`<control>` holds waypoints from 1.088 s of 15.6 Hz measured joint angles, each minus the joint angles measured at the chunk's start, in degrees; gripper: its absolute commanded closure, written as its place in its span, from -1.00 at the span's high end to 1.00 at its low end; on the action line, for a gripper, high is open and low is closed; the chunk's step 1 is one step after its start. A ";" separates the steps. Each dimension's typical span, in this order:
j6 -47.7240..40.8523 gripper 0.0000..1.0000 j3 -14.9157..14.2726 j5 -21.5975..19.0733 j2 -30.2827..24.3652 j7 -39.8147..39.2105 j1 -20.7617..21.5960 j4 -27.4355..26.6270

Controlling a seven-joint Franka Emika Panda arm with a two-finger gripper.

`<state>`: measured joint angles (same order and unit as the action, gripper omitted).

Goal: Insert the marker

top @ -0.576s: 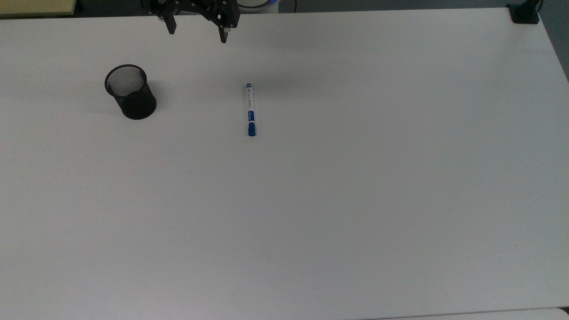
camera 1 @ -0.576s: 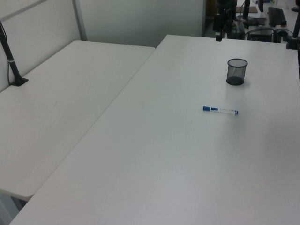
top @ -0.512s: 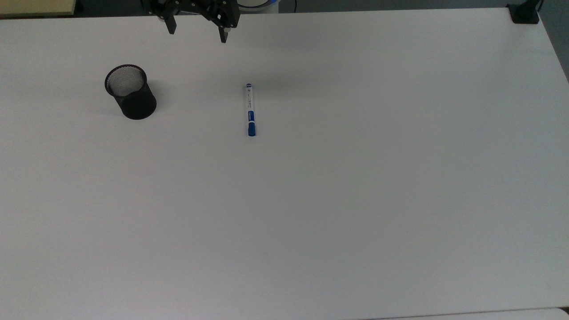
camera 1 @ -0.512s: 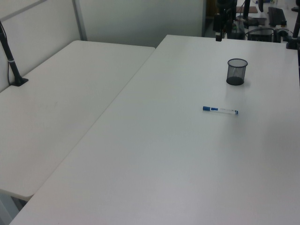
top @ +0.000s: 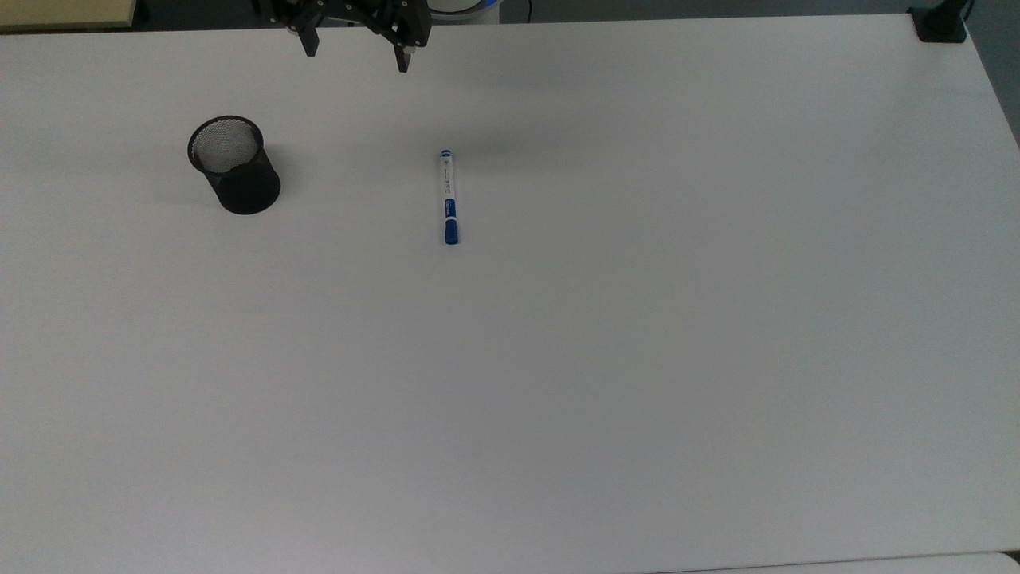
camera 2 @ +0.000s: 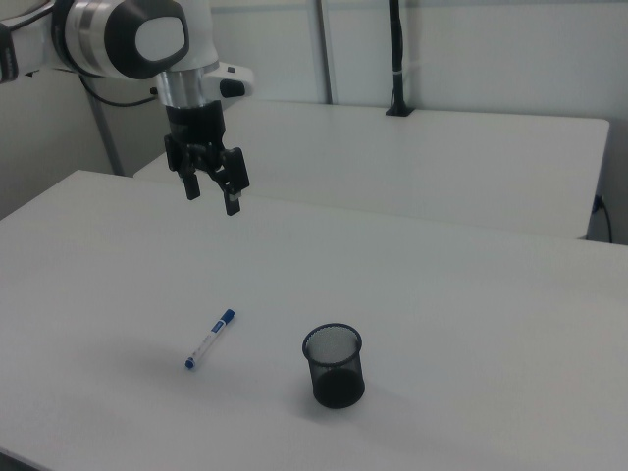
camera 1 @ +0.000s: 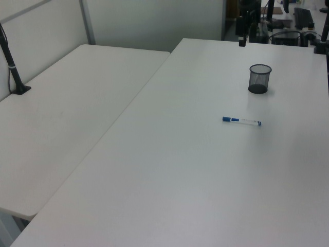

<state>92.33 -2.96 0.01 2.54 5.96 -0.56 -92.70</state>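
**Marker flat on the tabletop, pincer up high with nothing in it**

Quick status from my remote seat. The marker is lying flat on the white tabletop, nothing touching it. In the top view it runs nearly straight up and down the frame, blue cap at the lower end and the little blue tip at the upper end. In the right view it sits at a slant, cap toward the upper right.

The black mesh cup stands upright and looks empty, well apart from the marker, off to the top view's left (in the right view it's on the marker's right, go figure). In the left view the cup is above the marker in the frame.

My pincer hangs in the air well above the tabletop, fingers spread apart and pointing down, holding nothing. In the top view the pincer pokes in at the upper edge, between cup and marker sideways but clear of both. In the right view it's up and a bit left of the marker.

A second white table butts up alongside mine.
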 measured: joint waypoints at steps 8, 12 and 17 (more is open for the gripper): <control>-0.25 1.00 0.03 0.00 0.02 0.00 0.00 -0.26; -0.25 1.00 0.03 0.00 0.02 0.00 0.00 -0.10; -0.25 1.00 -0.08 0.63 3.39 -3.23 -0.94 0.31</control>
<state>92.09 -3.04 0.64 5.94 2.73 -1.50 -92.39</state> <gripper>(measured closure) 0.000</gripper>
